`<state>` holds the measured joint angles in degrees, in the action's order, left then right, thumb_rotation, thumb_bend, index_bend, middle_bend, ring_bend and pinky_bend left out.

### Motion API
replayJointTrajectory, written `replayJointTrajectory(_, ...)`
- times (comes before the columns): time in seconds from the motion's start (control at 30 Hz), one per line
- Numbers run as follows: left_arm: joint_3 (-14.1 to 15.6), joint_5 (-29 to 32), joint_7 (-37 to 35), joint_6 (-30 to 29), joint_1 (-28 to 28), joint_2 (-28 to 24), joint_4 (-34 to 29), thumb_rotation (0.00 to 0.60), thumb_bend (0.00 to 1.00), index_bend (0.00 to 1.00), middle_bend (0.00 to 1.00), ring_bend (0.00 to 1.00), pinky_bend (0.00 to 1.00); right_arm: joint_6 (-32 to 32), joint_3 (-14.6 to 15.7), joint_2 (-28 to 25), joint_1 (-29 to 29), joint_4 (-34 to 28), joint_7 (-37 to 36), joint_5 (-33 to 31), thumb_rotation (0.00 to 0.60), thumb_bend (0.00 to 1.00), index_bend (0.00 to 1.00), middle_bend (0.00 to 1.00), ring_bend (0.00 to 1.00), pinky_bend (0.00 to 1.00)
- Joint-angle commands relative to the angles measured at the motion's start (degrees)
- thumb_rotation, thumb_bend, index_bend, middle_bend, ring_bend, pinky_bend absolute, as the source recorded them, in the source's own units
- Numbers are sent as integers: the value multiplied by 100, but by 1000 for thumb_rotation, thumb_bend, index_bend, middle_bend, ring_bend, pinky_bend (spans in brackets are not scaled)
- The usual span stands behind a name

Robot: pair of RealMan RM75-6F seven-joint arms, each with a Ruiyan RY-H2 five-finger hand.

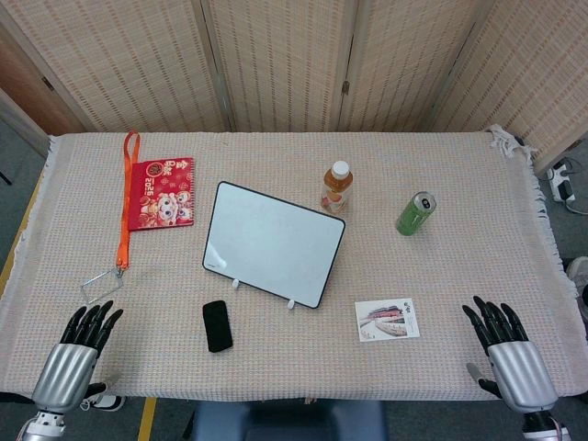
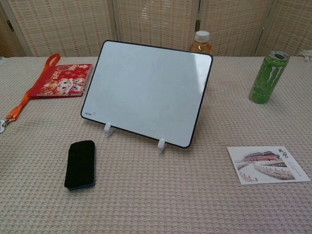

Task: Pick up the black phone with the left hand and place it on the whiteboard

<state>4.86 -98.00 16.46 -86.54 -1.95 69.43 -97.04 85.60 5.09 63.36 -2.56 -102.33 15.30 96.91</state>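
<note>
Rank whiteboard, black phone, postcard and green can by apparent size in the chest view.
1. whiteboard, by far the largest
2. postcard
3. black phone and green can: too close to rank

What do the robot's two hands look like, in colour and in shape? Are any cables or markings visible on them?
Only the head view shows them. The left hand and the right hand look alike: a smooth, rounded silver-grey shell forms the back of each hand, and the slim, segmented fingers are black. Each wrist below the shell is partly cut off by the frame edge. I see no loose cables, markings or sleeves.
</note>
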Motion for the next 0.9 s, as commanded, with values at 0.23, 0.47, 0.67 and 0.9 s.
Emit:
replayJointTrajectory(0.23, 21, -201, -140, 93, -129, 23, 81, 600, 179, 0, 0, 0, 0, -16, -3, 7, -5, -11, 52, -42, 600, 299, 0, 0, 0, 0)
replayJointTrajectory(0.47, -31, -536, 201, 897, -760, -126, 201, 600, 202, 14, 560, 431, 599, -91, -67, 139, 12, -13, 279, -186, 600, 298, 0, 0, 0, 0)
replayJointTrajectory(0.67, -274, -712, 766, 1439, -1304, 2, 163, 600, 198, 149, 975, 816, 930, -286, -137, 184, 89, -33, 405, -429, 600, 299, 0, 0, 0, 0)
replayJointTrajectory(0.9, -481, -668, 1087, 2034, -1827, 288, 255, 600, 271, 242, 1000, 896, 998, -359, -166, 142, 134, -86, 404, -552, 600, 299, 0, 0, 0, 0)
